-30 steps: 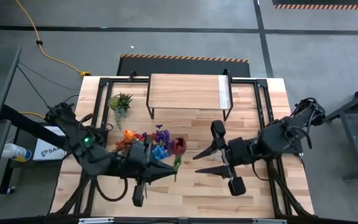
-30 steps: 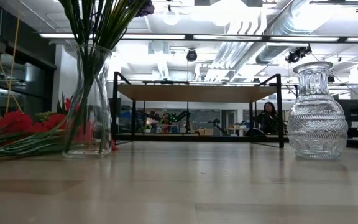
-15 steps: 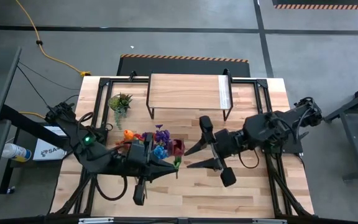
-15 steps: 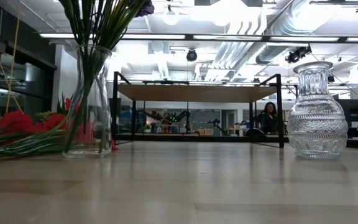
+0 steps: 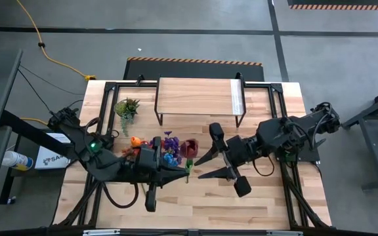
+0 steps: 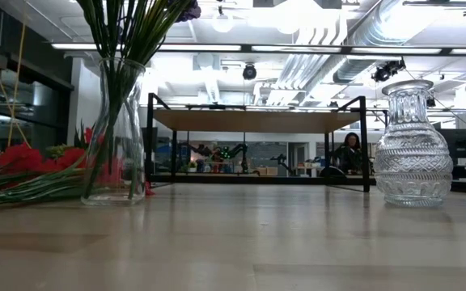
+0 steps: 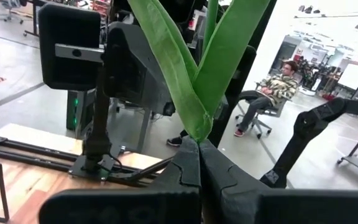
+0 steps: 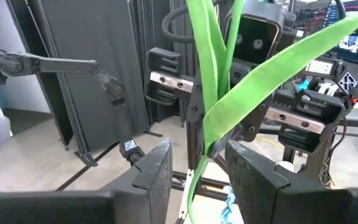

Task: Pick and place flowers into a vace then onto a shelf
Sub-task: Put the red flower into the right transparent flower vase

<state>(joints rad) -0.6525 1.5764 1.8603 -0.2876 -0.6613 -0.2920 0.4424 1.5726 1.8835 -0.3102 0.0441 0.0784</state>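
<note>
At the left of the high view the small spiky plant (image 5: pixel 126 107) sits on the table (image 5: pixel 268 203) near the shelf's left legs, apart from the work. Just right of it, at centre-left, the flowers (image 5: pixel 166 147) cluster with orange, purple, blue and red blooms showing from above; in the low view their green stems stand in the clear vase (image 6: pixel 113 133) at the left of the frame, with more red blooms (image 6: pixel 23 158) lying on the table beside it. The left end effector (image 5: pixel 184 169) is held high above the table, in the high view just below and right of that cluster, and its wrist view shows the two fingers (image 7: pixel 188 168) pressed together on the base of a green leafed stem (image 7: pixel 197 68), probably to keep the spray steady and upright while the other arm comes in. Right of centre, the right end effector (image 5: pixel 205 168) points toward the same spot, its jaws standing apart; in its wrist view the stem (image 8: pixel 219 93) rises between the fingers (image 8: pixel 157 168) without clearly touching either, so this looks like a handover or a regrasp not yet closed. The shelf (image 5: pixel 199 95) at upper centre carries nothing. The second, cut-glass vase (image 6: pixel 413 145) at the right of the low view cannot be made out from above. The vase under the blooms is hidden in the high view, and whether the pinched stem already sits inside it cannot be told.
</note>
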